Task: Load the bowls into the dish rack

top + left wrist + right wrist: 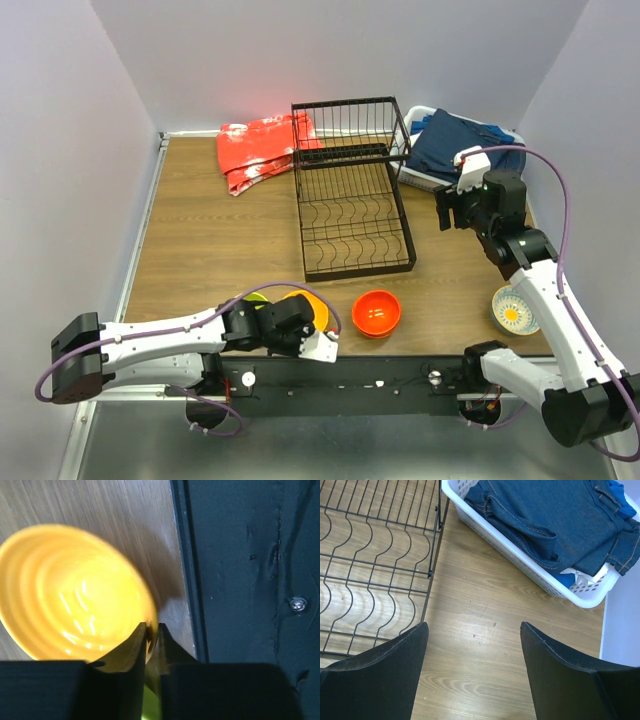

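Wood table (200, 250), walled on three sides. The dish rack (352, 215) sits at centre-back, its raised basket tier at the far end and its plate slots toward the arms. A white basket (418, 180) of blue denim (545, 510) is just beside the rack's right side. A red cloth (262, 150) lies against its far-left corner.

Right gripper (474, 627): jaws spread wide, nothing between them. It hangs over bare table in the gap between the rack edge and the white basket.

Left gripper (151, 630): jaws nearly together, pinching the rim of the yellow-orange bowl (70, 590), one finger inside and one outside. This is at the near table edge next to the black base rail (240, 580). Can't tell if the bowl is off the surface.

All four bowls are outside the rack, along the near side:
- The red-orange bowl (377, 312) is upright, just right of the yellow-orange one, in front of the rack.
- The white patterned bowl (514, 310) is near-right, by the right arm.
- Only a sliver of the lime green bowl (255, 297) shows, behind the left wrist.
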Robot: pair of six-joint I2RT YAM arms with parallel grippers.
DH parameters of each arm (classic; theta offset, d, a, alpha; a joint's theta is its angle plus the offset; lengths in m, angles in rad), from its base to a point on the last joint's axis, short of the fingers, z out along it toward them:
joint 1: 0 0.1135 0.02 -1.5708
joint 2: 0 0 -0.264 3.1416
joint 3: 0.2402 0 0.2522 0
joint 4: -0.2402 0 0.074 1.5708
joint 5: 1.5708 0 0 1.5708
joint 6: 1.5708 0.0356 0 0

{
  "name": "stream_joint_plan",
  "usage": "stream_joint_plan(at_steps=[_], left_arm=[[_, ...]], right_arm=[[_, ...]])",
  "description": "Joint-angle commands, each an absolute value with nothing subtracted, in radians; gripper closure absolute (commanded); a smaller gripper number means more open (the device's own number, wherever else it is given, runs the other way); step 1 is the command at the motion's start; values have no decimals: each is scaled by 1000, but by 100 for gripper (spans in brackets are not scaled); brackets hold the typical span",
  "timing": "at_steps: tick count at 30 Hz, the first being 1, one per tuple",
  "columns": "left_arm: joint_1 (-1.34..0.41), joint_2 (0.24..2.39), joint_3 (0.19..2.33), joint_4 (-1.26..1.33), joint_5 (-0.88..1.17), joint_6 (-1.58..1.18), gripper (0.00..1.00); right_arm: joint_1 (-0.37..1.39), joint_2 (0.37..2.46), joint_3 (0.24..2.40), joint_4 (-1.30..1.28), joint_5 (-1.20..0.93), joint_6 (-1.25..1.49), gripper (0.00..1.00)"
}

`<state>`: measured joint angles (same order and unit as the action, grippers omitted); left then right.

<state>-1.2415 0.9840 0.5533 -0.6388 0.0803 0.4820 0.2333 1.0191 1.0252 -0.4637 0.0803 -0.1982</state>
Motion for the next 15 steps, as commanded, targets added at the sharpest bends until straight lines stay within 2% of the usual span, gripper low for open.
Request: stream_joint_plan(at_steps=[1, 2, 4, 15], left_arm=[[-1247, 983, 551, -643, 74, 503, 90], [-1249, 980, 557, -653, 77, 509, 96], [-1247, 971, 584, -701, 83, 528, 100], [-1247, 954, 865, -902, 146, 526, 100]], right_arm=[[224, 992, 1006, -465, 57, -181, 18], [224, 989, 1005, -466, 54, -179, 18], [224, 985, 1006, -472, 52, -176, 19], [222, 988, 1049, -520, 55, -192, 19]])
